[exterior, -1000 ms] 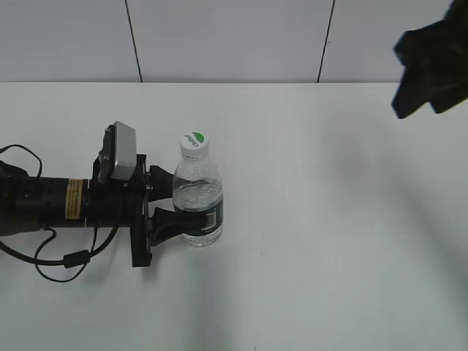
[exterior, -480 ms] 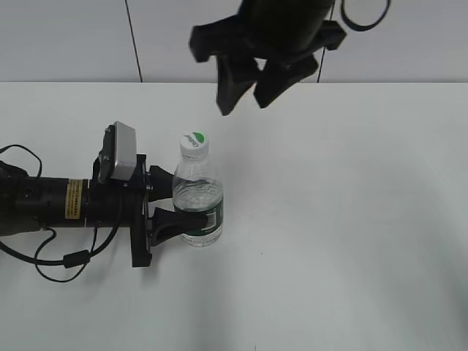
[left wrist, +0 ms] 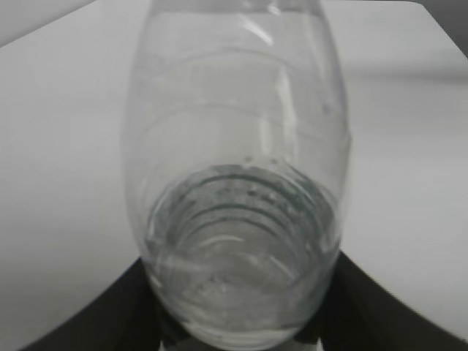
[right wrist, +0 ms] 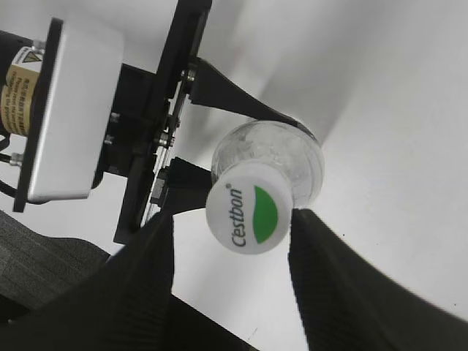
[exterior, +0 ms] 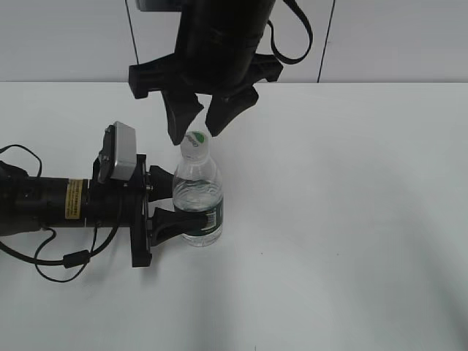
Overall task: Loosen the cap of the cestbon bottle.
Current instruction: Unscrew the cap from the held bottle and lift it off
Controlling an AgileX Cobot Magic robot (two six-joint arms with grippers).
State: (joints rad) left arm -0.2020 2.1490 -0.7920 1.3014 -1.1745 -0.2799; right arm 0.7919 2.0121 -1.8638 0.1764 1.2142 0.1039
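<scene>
The cestbon bottle (exterior: 198, 201) stands upright on the white table, clear and ribbed with a dark green label. It fills the left wrist view (left wrist: 238, 175). My left gripper (exterior: 174, 206) lies level from the left and is shut on the bottle's body. The white cap (exterior: 194, 142) with its green mark shows from above in the right wrist view (right wrist: 247, 214). My right gripper (exterior: 196, 126) hangs from above, open, its two fingers on either side of the cap (right wrist: 232, 256), not touching it.
The white table (exterior: 344, 219) runs to a grey panelled wall at the back. The left arm's black body and loose cables (exterior: 44, 248) lie on the table at the left.
My right arm has swept in from the upper right and come down over the bottle, its open fingers now around the cap. The left gripper and the bottle have not moved.
</scene>
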